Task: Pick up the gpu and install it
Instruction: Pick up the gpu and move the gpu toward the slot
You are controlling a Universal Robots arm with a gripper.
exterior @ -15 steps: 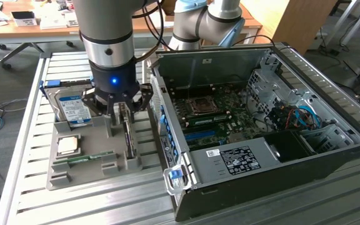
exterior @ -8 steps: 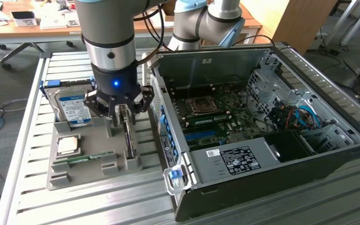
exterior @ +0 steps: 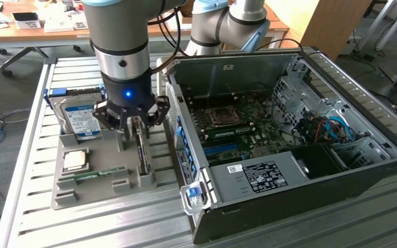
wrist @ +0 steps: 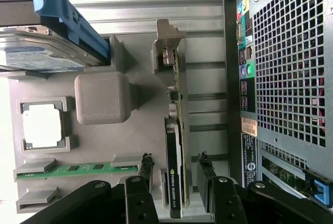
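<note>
The gpu [wrist: 176,99] stands on its edge in a slot of the grey holder tray [wrist: 135,130], its silver bracket at the far end and a black cooler with a green label nearer the wrist. In the exterior view the gpu [exterior: 143,155] is a thin dark card just below the arm. My gripper [wrist: 175,159] is open and straddles the card, one finger [wrist: 148,169] on each side with a small gap to it. Seen from outside, the gripper [exterior: 136,134] hangs low over the tray [exterior: 88,194].
On the tray also sit a blue-labelled hard drive [exterior: 81,118], a square CPU [exterior: 74,159] and a green RAM stick [exterior: 98,173]. The open computer case [exterior: 364,155] lies right beside the tray, motherboard [exterior: 233,129] exposed; its rear panel [wrist: 286,62] is close to the gpu.
</note>
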